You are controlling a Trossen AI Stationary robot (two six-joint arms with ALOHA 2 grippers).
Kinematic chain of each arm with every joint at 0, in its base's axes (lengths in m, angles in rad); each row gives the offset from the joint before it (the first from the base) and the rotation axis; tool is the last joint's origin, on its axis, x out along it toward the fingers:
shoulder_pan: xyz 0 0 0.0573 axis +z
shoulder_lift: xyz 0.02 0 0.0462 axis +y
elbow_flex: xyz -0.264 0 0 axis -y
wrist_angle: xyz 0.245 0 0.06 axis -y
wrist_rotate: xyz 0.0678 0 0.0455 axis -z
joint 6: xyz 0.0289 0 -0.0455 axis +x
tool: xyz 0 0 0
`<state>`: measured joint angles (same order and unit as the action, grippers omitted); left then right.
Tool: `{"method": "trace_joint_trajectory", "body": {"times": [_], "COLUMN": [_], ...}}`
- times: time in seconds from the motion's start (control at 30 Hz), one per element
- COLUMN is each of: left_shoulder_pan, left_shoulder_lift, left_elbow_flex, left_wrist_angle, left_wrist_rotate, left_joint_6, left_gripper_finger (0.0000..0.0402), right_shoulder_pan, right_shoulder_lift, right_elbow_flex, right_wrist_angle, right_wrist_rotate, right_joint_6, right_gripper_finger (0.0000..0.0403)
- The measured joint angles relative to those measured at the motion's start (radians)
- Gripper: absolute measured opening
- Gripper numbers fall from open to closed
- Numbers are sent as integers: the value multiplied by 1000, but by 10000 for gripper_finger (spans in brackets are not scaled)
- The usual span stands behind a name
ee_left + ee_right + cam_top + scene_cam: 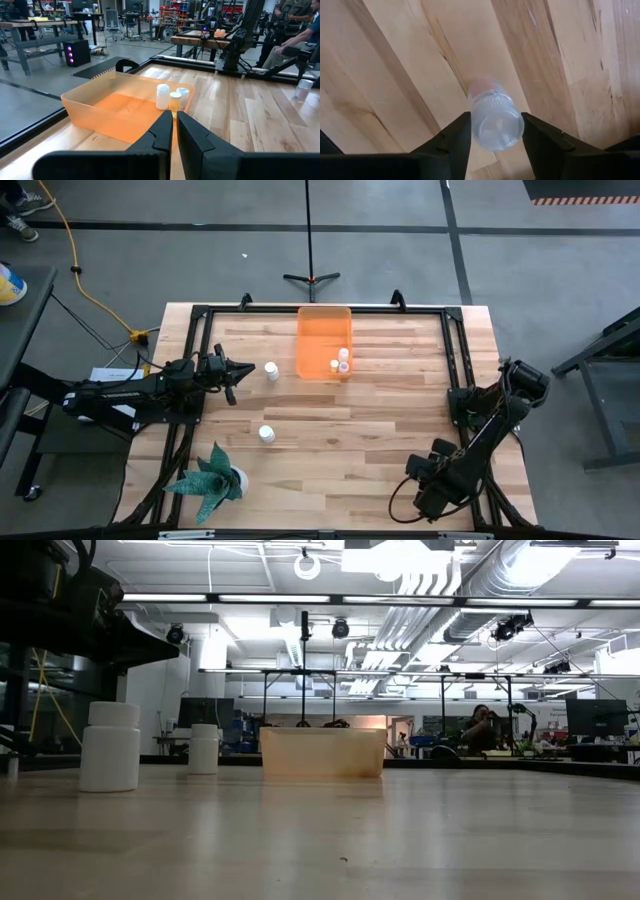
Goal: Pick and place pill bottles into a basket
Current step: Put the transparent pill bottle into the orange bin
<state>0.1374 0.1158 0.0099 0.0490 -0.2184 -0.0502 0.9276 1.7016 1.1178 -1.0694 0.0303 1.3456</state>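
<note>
On the wooden worktop (380,420) the job looks partly done: the orange basket (312,350) sits at the far middle of the boards with two white pill bottles (171,97) and an amber one clustered in one of its corners, near the wall, which is probably just where they came to rest when dropped in. Two more bottles stand upright outside it. One (271,371) is just beside the basket's wall on the left arm's side, and the other (266,434) is nearer the front, well apart from the basket and not far from the green spiky plant (212,477) at the front corner.

From where I stand the left end effector (243,370) reaches in from the left edge and points toward the basket, with the nearer loose bottle close off its tip. Its wrist camera shows the two dark fingers (159,132) drawn almost together, only a thin slit between them and nothing in it. My guess is that it must open before it can take that bottle.

Over at the front right corner, the right end effector (432,480) hangs low, folded back near its own base. Its wrist view looks straight down on a small clear capped bottle (495,120) between its fingers (452,137), both closing in on its sides, so it seems about to take hold of it, a long reach from the basket.
</note>
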Motion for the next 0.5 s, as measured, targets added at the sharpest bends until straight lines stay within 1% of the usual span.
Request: {"method": "trace_joint_trajectory", "body": {"times": [0.13,0.3,0.4,0.5], "left_shoulder_pan": [0,0,0,0], "left_shoulder_lift": [0,0,0,0], "left_elbow_flex": [0,0,0,0], "left_wrist_angle": [0,0,0,1], "left_wrist_rotate": [0,0,0,0], "left_joint_6": [0,0,0,0], "left_gripper_finger": [62,63,63,62], "right_shoulder_pan": [0,-3,-21,-61], "right_shoulder_lift": [-6,-12,-34,-64], "right_elbow_flex": [-30,-42,-46,-35], "right_wrist_angle": [47,53,65,80], "right_wrist_rotate": [-8,-4,46,157], "right_joint_6": [-1,0,8,-25], "right_gripper_finger": [147,143,143,140]}}
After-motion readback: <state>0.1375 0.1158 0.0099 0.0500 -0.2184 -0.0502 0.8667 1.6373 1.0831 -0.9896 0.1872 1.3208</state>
